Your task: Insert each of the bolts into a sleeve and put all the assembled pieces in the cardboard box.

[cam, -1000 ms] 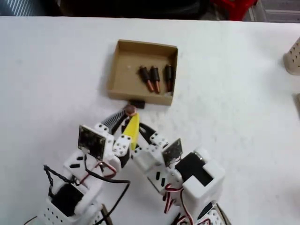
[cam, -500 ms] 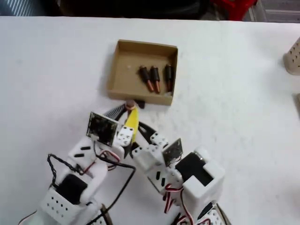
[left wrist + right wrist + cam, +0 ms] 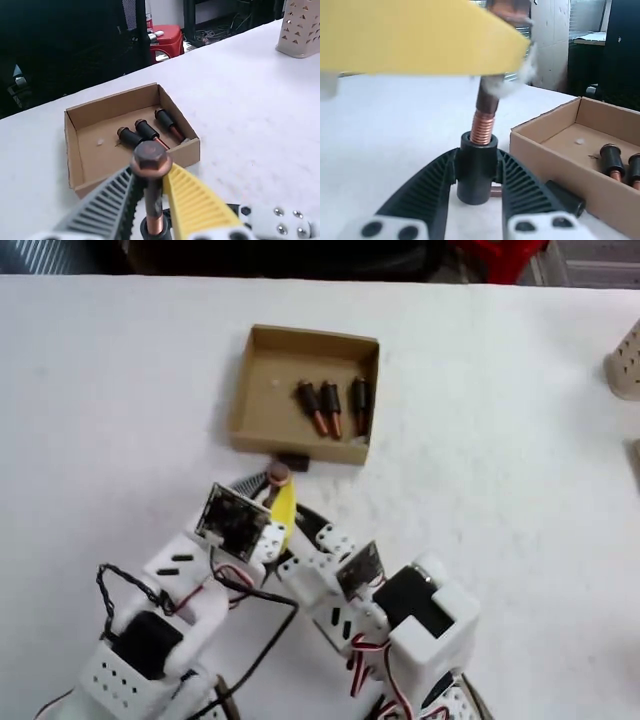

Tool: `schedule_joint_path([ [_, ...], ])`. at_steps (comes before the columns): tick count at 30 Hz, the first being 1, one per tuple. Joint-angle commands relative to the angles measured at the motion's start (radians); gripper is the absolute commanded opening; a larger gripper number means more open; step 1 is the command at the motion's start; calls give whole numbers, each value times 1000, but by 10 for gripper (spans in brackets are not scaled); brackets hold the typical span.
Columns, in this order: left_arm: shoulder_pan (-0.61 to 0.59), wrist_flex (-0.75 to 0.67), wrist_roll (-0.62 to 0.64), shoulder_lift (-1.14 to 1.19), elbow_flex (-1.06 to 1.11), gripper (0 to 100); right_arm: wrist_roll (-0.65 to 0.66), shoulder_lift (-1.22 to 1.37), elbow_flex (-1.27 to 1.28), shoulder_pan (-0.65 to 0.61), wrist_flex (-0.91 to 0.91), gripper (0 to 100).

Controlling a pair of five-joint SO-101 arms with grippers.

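Note:
My left gripper [image 3: 150,175] is shut on a copper bolt [image 3: 151,161], held upright just below its hex head between the grey and yellow fingers [image 3: 192,200]. The bolt's threaded tip [image 3: 483,127] sits in the mouth of a black sleeve [image 3: 476,172], and my right gripper [image 3: 476,167] is shut on that sleeve with its black fingers. In the high view the bolt head [image 3: 278,476] stands just in front of the cardboard box [image 3: 250,390]. The box holds three assembled pieces [image 3: 330,408].
A loose black sleeve [image 3: 292,461] lies on the table against the box's near wall, also close behind the held sleeve as a dark sleeve [image 3: 565,197]. A beige perforated holder [image 3: 625,365] stands at the table's right edge. Both arms crowd the near middle.
My left arm's wrist has swung right and forward toward the right gripper, while the bolt head stayed just before the box. The right wrist shifted slightly.

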Motion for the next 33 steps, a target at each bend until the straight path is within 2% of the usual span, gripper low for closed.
schedule_joint_path([
  [1,-18,11,5,7,-58,22,31,-1,5,5,1,16],
  [8,-33,6,2,10,54,22,29,-2,6,7,-5,16],
  [14,-33,5,-89,5,104,22,29,-4,6,7,-5,16],
  [33,-35,3,-92,5,189,37,29,-12,2,36,-5,16],
])
